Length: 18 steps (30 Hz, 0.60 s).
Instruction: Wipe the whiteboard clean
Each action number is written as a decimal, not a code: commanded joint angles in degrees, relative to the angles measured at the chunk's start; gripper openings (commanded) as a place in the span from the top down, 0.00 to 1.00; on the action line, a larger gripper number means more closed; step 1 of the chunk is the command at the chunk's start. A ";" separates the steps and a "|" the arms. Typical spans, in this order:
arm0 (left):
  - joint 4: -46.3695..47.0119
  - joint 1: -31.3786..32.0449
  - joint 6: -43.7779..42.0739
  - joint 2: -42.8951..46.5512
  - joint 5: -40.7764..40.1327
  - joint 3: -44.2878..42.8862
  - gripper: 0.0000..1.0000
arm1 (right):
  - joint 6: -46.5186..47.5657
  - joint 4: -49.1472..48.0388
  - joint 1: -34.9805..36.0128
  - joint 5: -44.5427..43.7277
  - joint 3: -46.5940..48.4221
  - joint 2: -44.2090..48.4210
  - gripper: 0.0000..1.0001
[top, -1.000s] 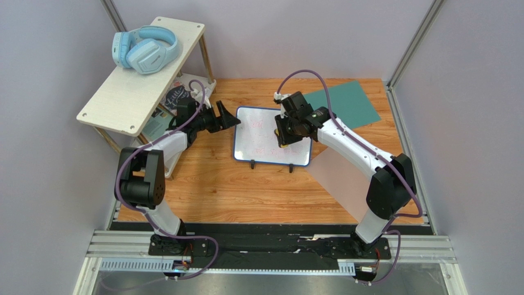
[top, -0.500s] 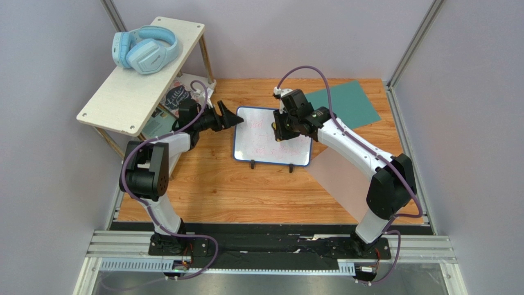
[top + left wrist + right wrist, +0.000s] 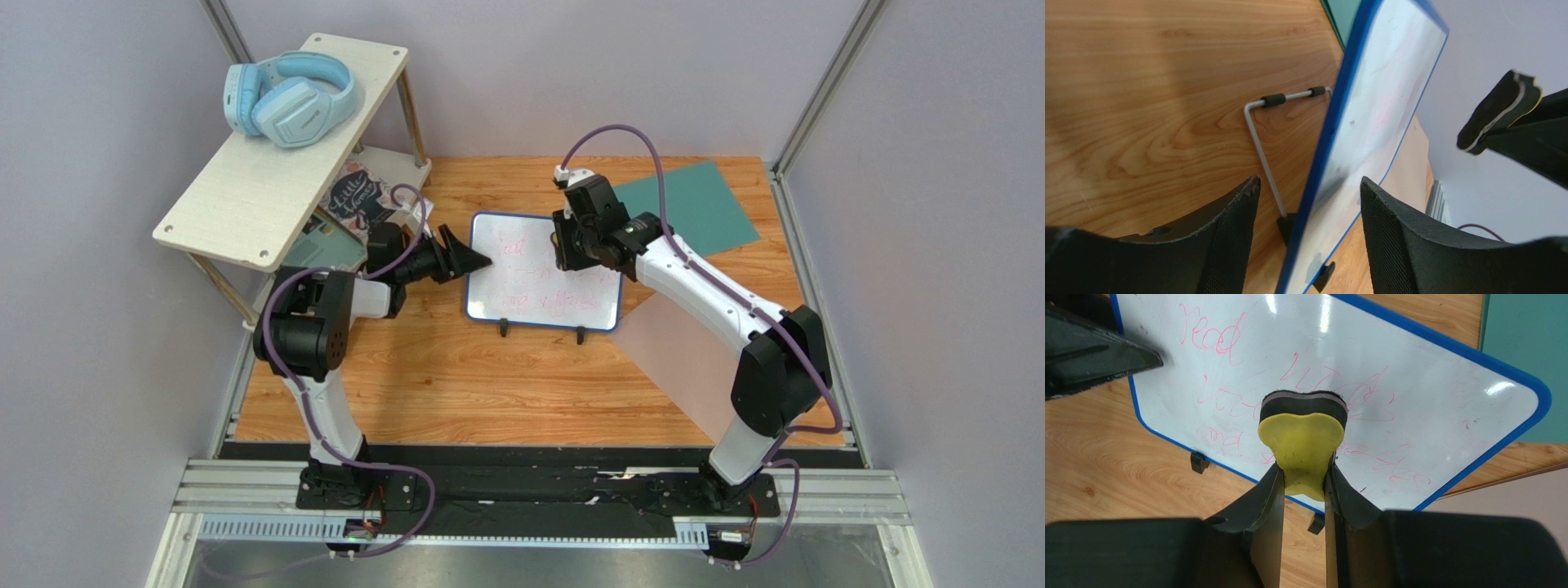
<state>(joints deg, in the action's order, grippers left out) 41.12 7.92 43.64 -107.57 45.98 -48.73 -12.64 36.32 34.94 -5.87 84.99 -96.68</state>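
— How are the arms posed?
— The left arm (image 3: pixel 321 321) is folded at the elbow, its forearm low and pointing right. The left fingers (image 3: pixel 1229 245) are spread apart, with the blue left edge of the whiteboard (image 3: pixel 542 276) between them. The right arm (image 3: pixel 718 300) stretches forward and left, wrist over the board's upper half. The right fingers (image 3: pixel 1269 508) are clamped on a yellow-backed eraser (image 3: pixel 1303 438).
— Where's the board?
— Mid-table (image 3: pixel 491 380), tilted up, with a teal sheet (image 3: pixel 693 202) behind it.
— Any writing?
— Pink handwriting. The right wrist view gives "read" at the top left; the rest is illegible.
— Anything only the left wrist shows?
— A wire stand (image 3: pixel 1260 147) behind the board, and a gap between eraser and board face.
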 commanded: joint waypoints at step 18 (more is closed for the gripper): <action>9.78 0.87 4.18 -4.14 -0.71 2.85 1.00 | -0.71 -14.87 -3.65 -14.43 -6.68 -3.95 1.00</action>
<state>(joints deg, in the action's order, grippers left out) 57.04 9.72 51.66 -111.20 52.93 -46.30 -12.64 26.63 32.56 -15.20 79.44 -101.14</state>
